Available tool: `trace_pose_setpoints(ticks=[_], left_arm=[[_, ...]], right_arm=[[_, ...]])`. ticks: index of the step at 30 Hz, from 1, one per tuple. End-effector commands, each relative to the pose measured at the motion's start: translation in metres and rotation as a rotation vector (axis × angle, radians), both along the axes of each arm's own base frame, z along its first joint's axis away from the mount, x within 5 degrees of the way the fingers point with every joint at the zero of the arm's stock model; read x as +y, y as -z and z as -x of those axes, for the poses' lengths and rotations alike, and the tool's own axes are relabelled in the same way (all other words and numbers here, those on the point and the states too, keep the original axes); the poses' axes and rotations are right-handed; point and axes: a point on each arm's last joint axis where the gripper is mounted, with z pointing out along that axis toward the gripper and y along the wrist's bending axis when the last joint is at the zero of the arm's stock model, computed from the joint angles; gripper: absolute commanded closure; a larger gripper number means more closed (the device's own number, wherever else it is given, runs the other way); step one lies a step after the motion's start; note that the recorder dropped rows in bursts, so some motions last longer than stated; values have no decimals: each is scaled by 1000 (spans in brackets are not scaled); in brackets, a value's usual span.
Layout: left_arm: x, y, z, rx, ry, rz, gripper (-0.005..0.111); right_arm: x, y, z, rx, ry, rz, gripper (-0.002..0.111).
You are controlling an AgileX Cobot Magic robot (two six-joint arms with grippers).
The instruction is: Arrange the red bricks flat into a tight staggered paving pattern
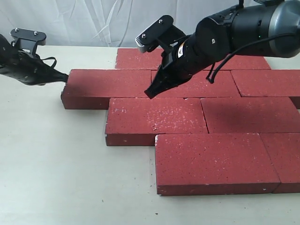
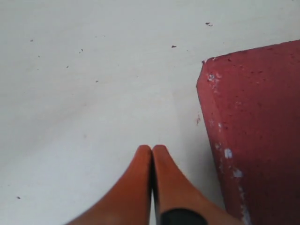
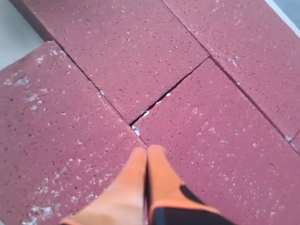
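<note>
Paving: red bricks (image 1: 154,119) lie flat and staggered on the tabletop (image 1: 51,168).
Both clenched, empty: left tool (image 1: 64,78) beside a brick end, right tool (image 1: 153,92) over a seam.

Pale off-white tabletop (image 1: 56,154), scattered tiny dark crumbs (image 2: 173,46), creased white cloth backdrop (image 1: 84,23) behind

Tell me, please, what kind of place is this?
Probably an indoor robot test bench, not a real paving site: the red bricks lie on a pale tabletop, a white cloth hangs behind, and two robot arms reach in.
</note>
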Motion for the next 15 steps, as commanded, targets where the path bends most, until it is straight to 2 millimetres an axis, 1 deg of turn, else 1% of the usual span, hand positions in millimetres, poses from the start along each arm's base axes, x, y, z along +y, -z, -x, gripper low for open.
trace_pose_setpoints(ticks=[1, 3, 6, 8, 10, 13, 15], left_arm=[[-2, -22, 8, 18, 9, 27, 107], [-3, -29, 13, 46, 28, 27, 107], [-4, -43, 23, 85, 59, 26, 107], [-5, -51, 30, 115, 74, 32, 107], [-6, -58, 36, 140, 86, 38, 107], [-7, -67, 43, 162, 104, 41, 107], [-7, -71, 46, 164, 111, 41, 107]], right_arm=[[-8, -10, -1, -101, -98, 128, 109], [-16, -13, -4, -72, -85, 191, 109], [-37, -21, -8, 56, -7, 261, 109], [-55, -27, -11, 144, 84, 292, 109], [-74, -34, -14, 189, 185, 289, 109], [-109, -44, -14, 236, 341, 259, 109], [-131, -50, -10, 247, 409, 237, 109]])
